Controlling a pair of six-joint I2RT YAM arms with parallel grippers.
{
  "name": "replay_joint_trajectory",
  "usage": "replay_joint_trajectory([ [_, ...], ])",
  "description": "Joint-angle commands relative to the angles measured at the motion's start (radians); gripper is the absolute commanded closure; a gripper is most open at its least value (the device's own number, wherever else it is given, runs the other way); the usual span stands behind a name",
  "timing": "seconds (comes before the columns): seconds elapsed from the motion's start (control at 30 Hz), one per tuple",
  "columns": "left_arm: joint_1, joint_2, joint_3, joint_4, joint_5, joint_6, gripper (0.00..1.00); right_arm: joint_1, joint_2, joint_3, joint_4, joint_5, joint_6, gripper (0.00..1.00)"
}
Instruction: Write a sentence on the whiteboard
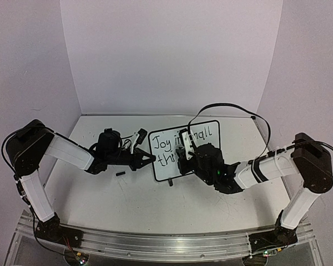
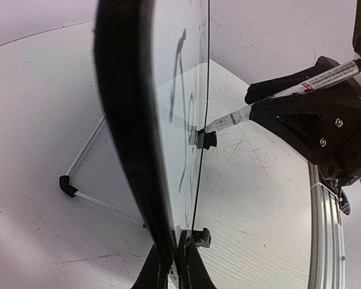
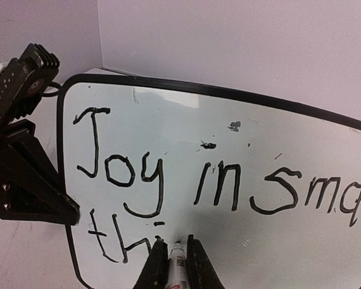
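The whiteboard (image 1: 166, 173) stands upright at mid-table, its face toward the arms. Black lettering (image 3: 168, 174) on it reads "Joy in small" on the top line, with "th" and a short dash below. My left gripper (image 1: 150, 159) is shut on the board's left edge, jaws clamped over the black frame in the left wrist view (image 2: 174, 268). My right gripper (image 3: 174, 256) is shut on a white marker (image 3: 177, 265). The marker's tip touches the board just right of "th". The marker also shows in the left wrist view (image 2: 289, 93).
A small black piece (image 1: 120, 173) lies on the table left of the board. The board's wire stand (image 2: 84, 180) reaches out behind it. The right arm's black cable (image 1: 227, 106) loops above the board. Walls close the back and sides.
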State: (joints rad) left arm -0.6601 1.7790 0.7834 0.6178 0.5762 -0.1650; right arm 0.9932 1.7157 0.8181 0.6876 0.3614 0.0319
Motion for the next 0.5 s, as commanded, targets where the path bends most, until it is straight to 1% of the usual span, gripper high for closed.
replay_joint_trajectory([
  [0.0, 0.017, -0.01, -0.006, -0.085, -0.096, 0.062, 1.0, -0.004, 0.001, -0.01, 0.001, 0.02, 0.025, 1.0],
  [0.47, 0.017, -0.011, -0.005, -0.086, -0.096, 0.061, 1.0, 0.0, 0.03, -0.042, 0.0, 0.0, 0.08, 1.0],
])
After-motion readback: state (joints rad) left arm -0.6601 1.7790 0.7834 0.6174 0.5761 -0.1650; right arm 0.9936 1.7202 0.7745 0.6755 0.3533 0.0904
